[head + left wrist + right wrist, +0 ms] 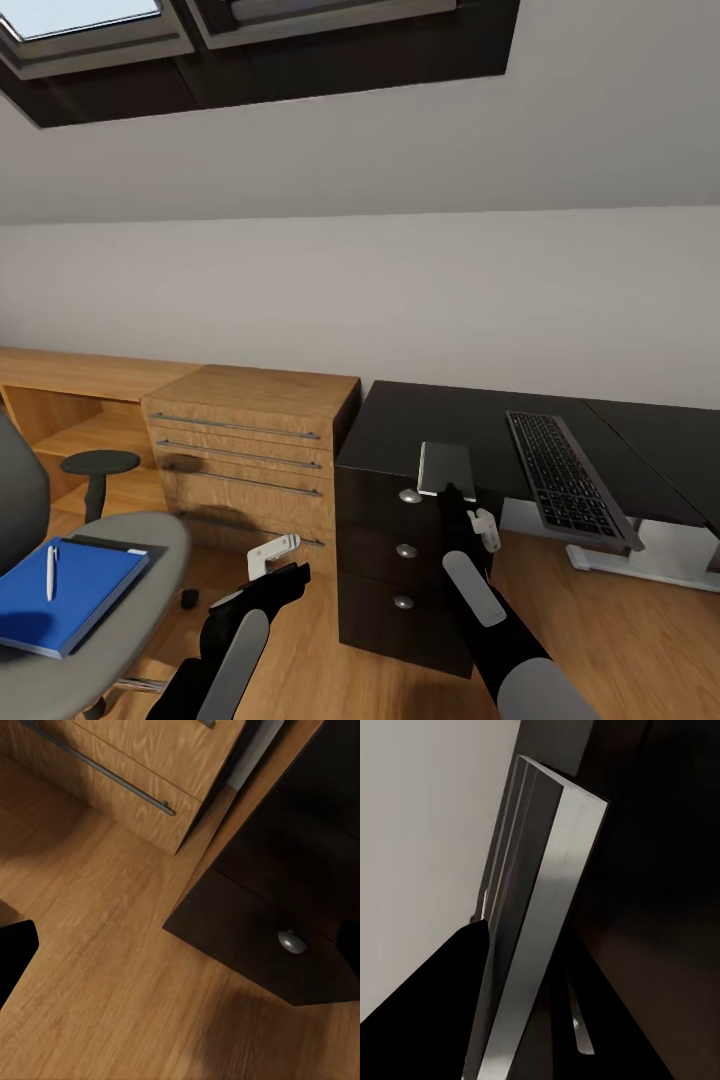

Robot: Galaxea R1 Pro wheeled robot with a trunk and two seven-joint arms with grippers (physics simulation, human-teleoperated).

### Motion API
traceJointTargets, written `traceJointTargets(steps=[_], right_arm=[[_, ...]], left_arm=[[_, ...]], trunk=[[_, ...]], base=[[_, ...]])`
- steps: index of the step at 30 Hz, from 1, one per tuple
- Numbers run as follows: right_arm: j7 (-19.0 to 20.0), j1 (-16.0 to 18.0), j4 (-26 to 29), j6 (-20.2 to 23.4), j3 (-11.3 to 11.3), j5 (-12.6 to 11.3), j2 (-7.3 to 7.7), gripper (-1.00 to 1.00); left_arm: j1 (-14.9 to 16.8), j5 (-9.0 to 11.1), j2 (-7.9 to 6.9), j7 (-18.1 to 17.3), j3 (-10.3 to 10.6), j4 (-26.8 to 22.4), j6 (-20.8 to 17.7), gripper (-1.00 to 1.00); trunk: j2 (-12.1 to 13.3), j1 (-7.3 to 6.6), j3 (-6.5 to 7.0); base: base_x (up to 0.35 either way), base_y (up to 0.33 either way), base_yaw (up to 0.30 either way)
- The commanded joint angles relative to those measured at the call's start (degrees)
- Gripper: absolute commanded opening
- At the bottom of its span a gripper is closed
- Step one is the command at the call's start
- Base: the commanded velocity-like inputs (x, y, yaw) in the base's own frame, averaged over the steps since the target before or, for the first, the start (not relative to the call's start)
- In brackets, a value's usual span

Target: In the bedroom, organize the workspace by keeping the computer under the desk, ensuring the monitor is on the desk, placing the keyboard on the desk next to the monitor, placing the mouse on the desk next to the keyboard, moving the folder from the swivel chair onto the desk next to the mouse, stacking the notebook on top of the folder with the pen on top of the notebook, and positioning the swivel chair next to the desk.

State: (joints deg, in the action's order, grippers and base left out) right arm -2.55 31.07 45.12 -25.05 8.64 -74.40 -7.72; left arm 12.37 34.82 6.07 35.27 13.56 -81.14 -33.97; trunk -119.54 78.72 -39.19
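Grey notebook: a small flat rectangle held up at the tip of the right gripper, above the near left corner of the desk.
Right jaws: closed on the notebook's near edge. In the right wrist view the notebook stands thin between dark fingers.
Left gripper: it hangs low over the wood floor, with nothing in it. I cannot tell how wide the jaws are.
Swivel chair: grey seat near the left arm, with a black armrest beside it.
Blue folder: it lies flat on the chair seat.
Pen: a thin white stick lying on top of the folder.
Desk drawers: black, three round silver knobs, right in front of the arms. The left wrist view shows one knob and the floor.
Keyboard: long, black keys, grey frame. It lies on the black desk top, to the right of the notebook and apart from it.
Wood chest: light wood with long metal handles, just left of the desk.
Room: a white wall behind, a sloped white ceiling, and dark skylights up top.
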Motion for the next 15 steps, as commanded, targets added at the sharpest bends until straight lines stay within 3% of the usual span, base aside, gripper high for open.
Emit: traceJointTargets(steps=[1, 11, 12, 15], right_arm=[[-0.27, 0.04, 0.05, -0.35, 0.24, -0.29, 0.03, -1.0], [-0.44, 0.04, 0.07, -0.34, 0.24, -0.22, 0.11, -1.0], [-0.45, 0.04, 0.06, -0.32, 0.24, -0.22, 0.12, 1.0], [-0.52, 0.04, 0.11, -0.08, 0.24, -0.15, 0.16, 1.0]], left_arm=[[0.04, 0.6, -0.01, 0.59, 0.06, -0.07, -0.04, 1.0], [0.04, 0.6, 0.01, 0.59, 0.06, 0.01, -0.04, 1.0], [0.03, 0.6, 0.01, 0.59, 0.06, 0.01, -0.04, 1.0], [0.02, 0.6, 0.03, 0.59, 0.06, 0.02, -0.04, 1.0]], trunk=[[-0.03, -0.01, -0.07], [-0.03, -0.01, -0.07], [-0.03, -0.01, -0.07], [-0.03, -0.01, -0.07]], base=[[0.001, 0.0, 0.0], [0.0, 0.0, 0.0], [0.0, 0.0, 0.0], [0.0, 0.0, 0.0]])
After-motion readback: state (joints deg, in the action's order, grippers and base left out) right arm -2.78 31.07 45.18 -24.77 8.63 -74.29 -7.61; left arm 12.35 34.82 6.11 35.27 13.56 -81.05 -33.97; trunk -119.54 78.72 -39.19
